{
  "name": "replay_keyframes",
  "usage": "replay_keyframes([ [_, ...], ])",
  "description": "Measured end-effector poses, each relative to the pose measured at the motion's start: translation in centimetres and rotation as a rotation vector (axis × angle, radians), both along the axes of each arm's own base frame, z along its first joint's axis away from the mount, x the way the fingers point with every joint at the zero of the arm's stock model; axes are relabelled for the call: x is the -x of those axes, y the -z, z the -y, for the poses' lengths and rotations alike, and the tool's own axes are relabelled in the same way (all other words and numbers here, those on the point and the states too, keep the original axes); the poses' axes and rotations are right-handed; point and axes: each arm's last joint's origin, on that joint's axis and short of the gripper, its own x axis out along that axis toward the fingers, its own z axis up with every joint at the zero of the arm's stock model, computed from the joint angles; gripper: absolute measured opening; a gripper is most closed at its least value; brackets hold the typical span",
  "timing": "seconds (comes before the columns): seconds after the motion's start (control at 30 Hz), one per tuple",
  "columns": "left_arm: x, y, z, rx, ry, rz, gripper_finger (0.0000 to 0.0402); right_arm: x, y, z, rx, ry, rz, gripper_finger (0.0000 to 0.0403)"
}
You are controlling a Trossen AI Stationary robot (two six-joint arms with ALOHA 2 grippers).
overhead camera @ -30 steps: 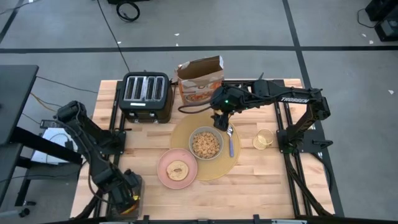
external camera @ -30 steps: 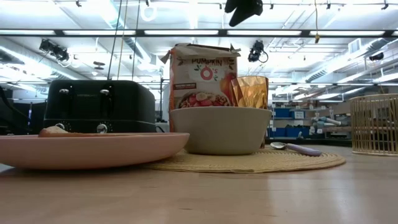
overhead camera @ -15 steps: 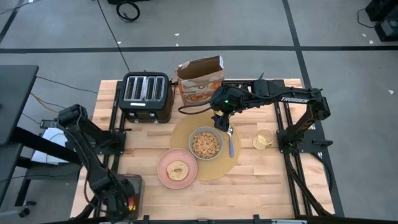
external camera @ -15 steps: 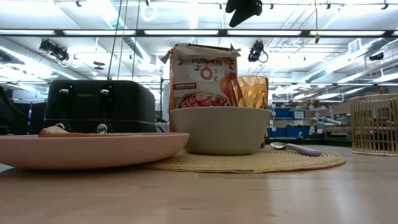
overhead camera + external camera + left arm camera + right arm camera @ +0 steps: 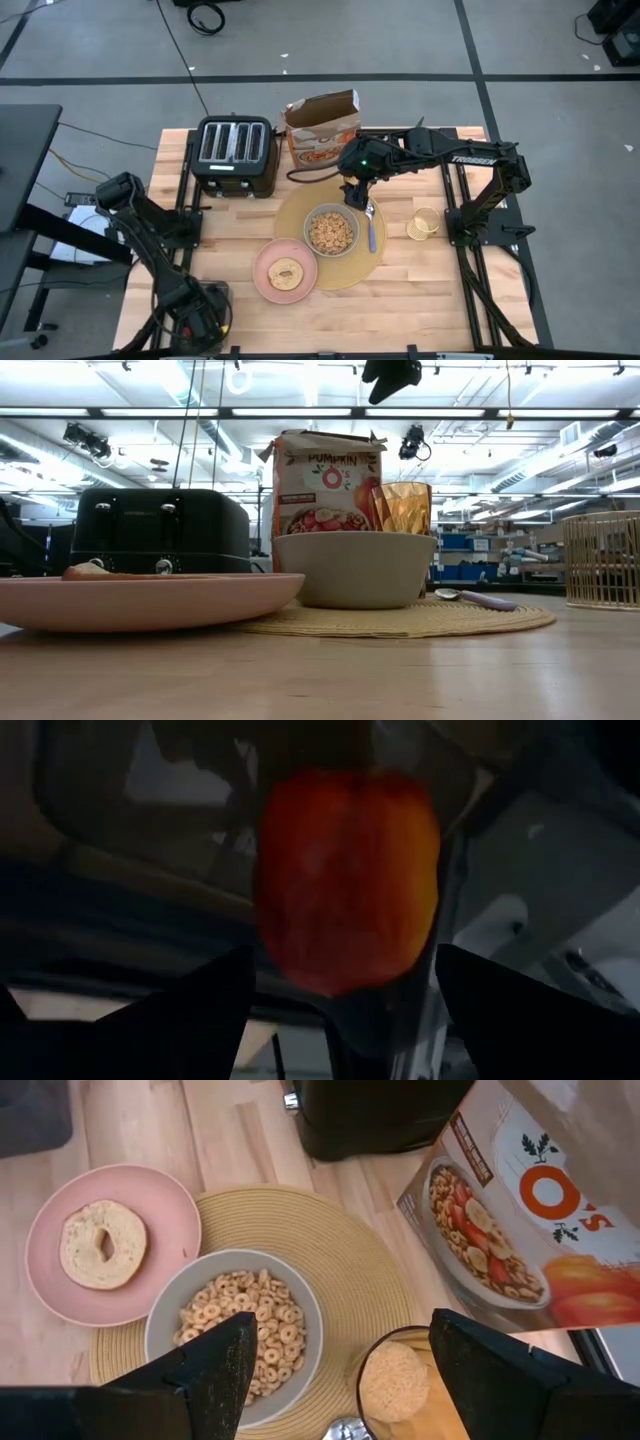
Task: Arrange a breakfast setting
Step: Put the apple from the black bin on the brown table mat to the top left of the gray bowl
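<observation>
The red-yellow apple (image 5: 345, 870) fills the left wrist view; my left gripper (image 5: 345, 960) is open, one finger on each side of it. This gripper (image 5: 208, 318) is at the table's near left corner and covers the apple from above. On the tan placemat (image 5: 297, 205) stand the grey bowl (image 5: 330, 231) of cereal, the spoon (image 5: 372, 232) and the amber glass (image 5: 395, 1380). The pink plate (image 5: 285, 272) holds the bread round (image 5: 286, 273) and overlaps the mat's near left rim. My right gripper (image 5: 355, 192) hangs open high over the glass. My left gripper has a finger (image 5: 215, 1000) on one side of the apple and the other finger (image 5: 490, 1000) on the opposite side, coming slanting down from above. I cannot tell whether the fingers touch the apple.
A black toaster (image 5: 235, 155) and an open cereal box (image 5: 322, 130) stand along the far edge. A wire basket (image 5: 425, 223) stands to the right of the mat. Bare wood lies along the near edge between the plate and the table's right side.
My left gripper has moved a little toward the table's near edge and down, and it now covers the apple in the high view. My right arm has kept still.
</observation>
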Motion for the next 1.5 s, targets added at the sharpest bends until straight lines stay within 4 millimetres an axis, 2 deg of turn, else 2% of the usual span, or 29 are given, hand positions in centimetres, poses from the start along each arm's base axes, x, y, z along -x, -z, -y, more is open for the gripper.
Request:
replay_keyframes([
  [0.13, -0.2, 0.0, -0.1, -0.030, -0.024, 0.040, 0.0306, 0.0, 0.0, 0.1, 0.001, 0.004, 0.000, 0.0300],
  [0.23, -0.4, -0.5, -0.3, -0.053, -0.032, 0.043, 0.0259, 0.0, 0.0, 0.1, 0.001, 0.003, 0.000, 0.0300],
  [0.33, -0.7, -2.0, -0.3, -0.054, -0.014, 0.073, 0.0197, 0.0, 0.0, 0.1, 0.001, 0.004, 0.000, 0.0300],
  [0.43, -1.0, -2.8, -0.1, -0.046, -0.015, 0.124, 0.0173, 0.0, 0.0, 0.1, 0.001, 0.003, 0.000, 0.0300],
  [0.53, -0.9, -2.8, 0.1, -0.045, -0.007, 0.130, 0.0191, 0.0, 0.0, 0.1, 0.001, 0.004, 0.000, 0.0300],
  [0.8, -1.2, -2.8, -0.2, -0.056, -0.054, 0.106, 0.0324, 0.0, 0.0, 0.1, 0.001, 0.004, 0.000, 0.0300],
  [0.93, -1.3, -2.4, 0.0, -0.043, -0.073, 0.044, 0.0367, 0.0, 0.0, 0.1, 0.001, 0.003, 0.000, 0.0300],
  [1.17, -1.4, -0.6, 1.5, -0.035, -0.040, -0.007, 0.0380, 0.0, 0.0, 0.1, 0.002, 0.002, -0.005, 0.0300],
  [1.5, -0.1, 2.4, 3.2, -0.101, 0.052, -0.112, 0.0380, 0.1, 0.1, 0.1, 0.001, -0.004, -0.012, 0.0300],
])
